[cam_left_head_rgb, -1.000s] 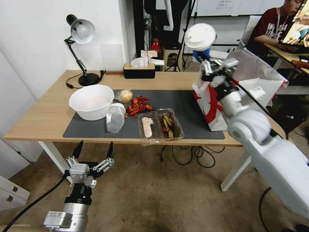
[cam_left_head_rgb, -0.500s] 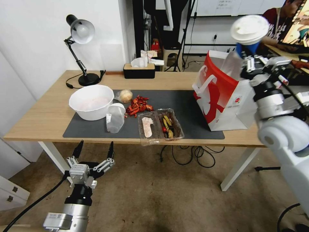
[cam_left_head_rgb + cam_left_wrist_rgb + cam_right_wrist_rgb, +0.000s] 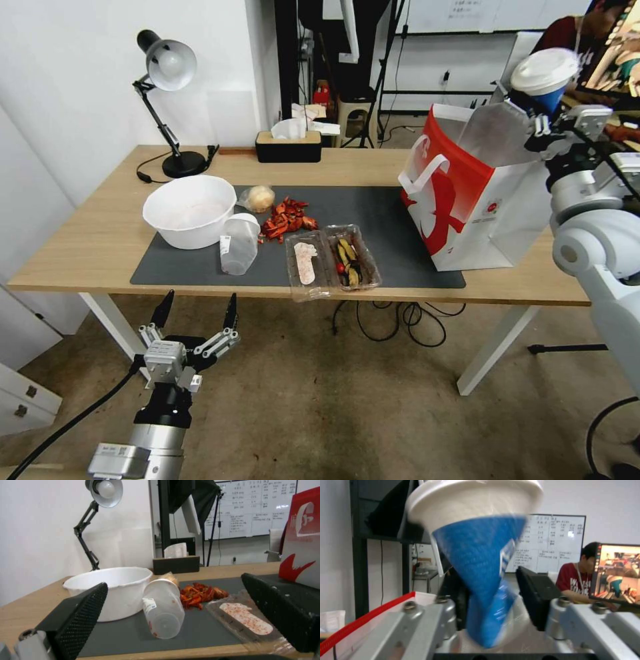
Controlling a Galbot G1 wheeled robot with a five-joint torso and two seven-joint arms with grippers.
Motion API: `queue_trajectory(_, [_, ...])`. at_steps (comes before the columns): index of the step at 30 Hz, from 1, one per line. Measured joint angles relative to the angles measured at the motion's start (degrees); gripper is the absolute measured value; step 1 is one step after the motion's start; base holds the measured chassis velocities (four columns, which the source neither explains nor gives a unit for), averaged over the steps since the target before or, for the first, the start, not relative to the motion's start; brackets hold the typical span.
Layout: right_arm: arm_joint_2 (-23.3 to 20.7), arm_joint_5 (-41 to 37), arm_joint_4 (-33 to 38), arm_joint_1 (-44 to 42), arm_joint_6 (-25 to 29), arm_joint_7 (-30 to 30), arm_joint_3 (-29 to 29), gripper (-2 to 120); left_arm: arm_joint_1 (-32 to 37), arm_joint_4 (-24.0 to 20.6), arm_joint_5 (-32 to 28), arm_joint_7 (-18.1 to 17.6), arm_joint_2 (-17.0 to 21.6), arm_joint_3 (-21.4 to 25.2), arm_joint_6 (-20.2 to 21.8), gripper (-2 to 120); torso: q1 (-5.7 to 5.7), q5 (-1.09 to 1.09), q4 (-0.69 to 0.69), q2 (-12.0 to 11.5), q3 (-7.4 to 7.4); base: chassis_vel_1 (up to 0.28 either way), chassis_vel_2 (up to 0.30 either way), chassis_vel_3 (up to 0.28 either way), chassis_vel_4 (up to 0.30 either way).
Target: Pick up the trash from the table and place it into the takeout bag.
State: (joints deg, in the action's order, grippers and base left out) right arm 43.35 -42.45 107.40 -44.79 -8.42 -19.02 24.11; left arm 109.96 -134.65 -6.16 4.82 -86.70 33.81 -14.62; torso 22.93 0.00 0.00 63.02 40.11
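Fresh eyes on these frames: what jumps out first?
The right gripper, raised at the far right over the takeout bag, is opening to release the blue-and-white cup, lid up. The rest of the litter sits on the dark mat: a white bowl, a tipped clear plastic cup and red scraps. The left gripper is held open in front of the table's near edge.

My right end effector is opening to release a blue-and-white cup with a white lid, raised above the far right corner of the open takeout bag on the bench. On the dark grey mat lie a white bowl, a tipped clear plastic cup, red scraps and a clear tray. My left end effector is held open in front of the bench edge.
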Motion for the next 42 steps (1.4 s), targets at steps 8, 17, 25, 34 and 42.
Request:
queue_trajectory(8, [-0.1,-1.0,0.0,0.4,-0.9,0.1,-0.2,70,-0.2,-0.1,-0.2,-0.3,0.2,0.3,0.0,100,-0.01,0.0,0.0,0.0,0.0,0.0,0.0,0.0,0.0])
queue_trajectory(17, [-0.9,-1.6,0.8,0.0,-3.8,0.2,0.1,99,-0.3,0.0,-0.2,-0.4,0.1,0.2,0.0,100,0.0,0.0,0.0,0.0,0.0,0.0,0.0,0.0,0.0])
queue_trajectory(25, [-1.7,-2.9,1.2,0.9,-5.7,0.3,-0.1,100,-0.3,0.0,-0.3,-0.4,0.1,0.1,0.1,100,-0.01,0.0,0.0,0.0,0.0,0.0,0.0,0.0,0.0])
queue_trajectory(34, [-1.8,-3.9,3.4,-0.6,-4.9,1.1,0.7,100,-0.3,-0.4,-0.5,-0.4,0.3,0.4,0.1,100,-0.01,0.0,0.0,0.0,0.0,0.0,0.0,0.0,0.0])
queue_trajectory(42, [-2.2,-6.8,12.2,-10.3,-2.1,5.1,7.7,100,-0.2,-0.7,-0.7,-0.6,0.4,0.6,0.2,100,-0.01,-0.01,-0.01,0.0,0.0,0.0,0.0,0.0,0.0])
